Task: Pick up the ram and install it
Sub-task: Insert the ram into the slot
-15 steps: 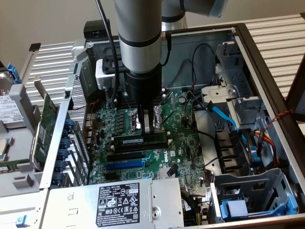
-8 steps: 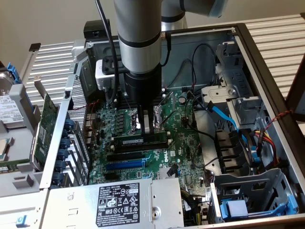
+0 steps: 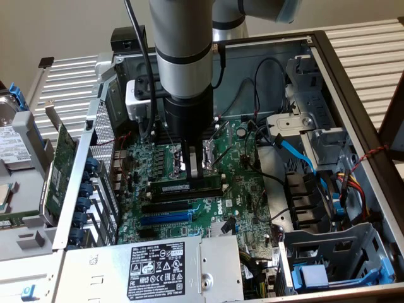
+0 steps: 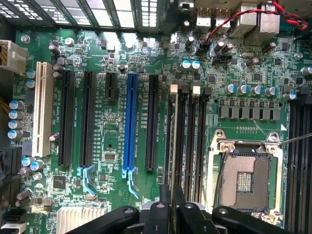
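In the exterior view, the arm (image 3: 183,50) comes straight down from above, and its top is cut off. It hides the far part of the motherboard (image 3: 189,221). The end effector (image 3: 198,173) points down into the open computer case (image 3: 353,82). Its two fingers are pinched on the ram (image 3: 180,187). The ram runs along the memory slots near the middle of the board. I cannot tell if it is pushed all the way in. The case also holds a grey power box (image 3: 158,265) at the near side and blue cables (image 3: 297,154) on the exterior view's right. A green card (image 3: 60,167) stands outside the case on the exterior view's left.

In the wrist view, the end effector (image 4: 172,209) is partly cut off at the edge. The ram (image 4: 172,146) looks like a thin line that starts between the black fingers and runs over a black memory slot with a white clip at its end. A blue slot (image 4: 130,122) sits on one side of it. A square chip socket (image 4: 246,180) sits on the other side.
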Action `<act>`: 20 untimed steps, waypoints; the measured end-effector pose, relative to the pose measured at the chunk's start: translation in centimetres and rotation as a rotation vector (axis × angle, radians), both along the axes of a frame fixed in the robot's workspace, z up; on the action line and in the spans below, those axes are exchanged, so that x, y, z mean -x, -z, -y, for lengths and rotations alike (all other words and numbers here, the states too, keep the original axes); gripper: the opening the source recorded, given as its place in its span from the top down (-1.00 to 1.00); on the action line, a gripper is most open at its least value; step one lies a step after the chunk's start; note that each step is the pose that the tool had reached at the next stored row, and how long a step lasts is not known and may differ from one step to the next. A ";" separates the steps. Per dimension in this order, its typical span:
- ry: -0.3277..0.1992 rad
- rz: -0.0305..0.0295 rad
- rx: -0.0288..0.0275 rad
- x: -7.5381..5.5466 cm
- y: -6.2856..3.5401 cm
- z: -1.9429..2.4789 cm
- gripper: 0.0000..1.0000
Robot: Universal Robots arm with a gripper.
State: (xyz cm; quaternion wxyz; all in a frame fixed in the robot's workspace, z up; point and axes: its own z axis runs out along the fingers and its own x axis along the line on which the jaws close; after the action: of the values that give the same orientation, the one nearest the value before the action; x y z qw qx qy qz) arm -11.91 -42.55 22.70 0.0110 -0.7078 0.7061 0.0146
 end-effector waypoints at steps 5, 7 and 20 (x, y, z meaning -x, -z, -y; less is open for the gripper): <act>0.000 0.0013 0.0000 0.0 0.06 -0.01 0.73; 0.000 0.0019 -0.0002 0.1 0.08 -0.01 0.73; 0.000 0.0031 -0.0001 0.2 0.20 0.00 0.55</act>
State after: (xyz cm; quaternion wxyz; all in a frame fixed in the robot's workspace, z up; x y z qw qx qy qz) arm -12.06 -42.54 22.50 0.0122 -0.7079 0.7061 0.0136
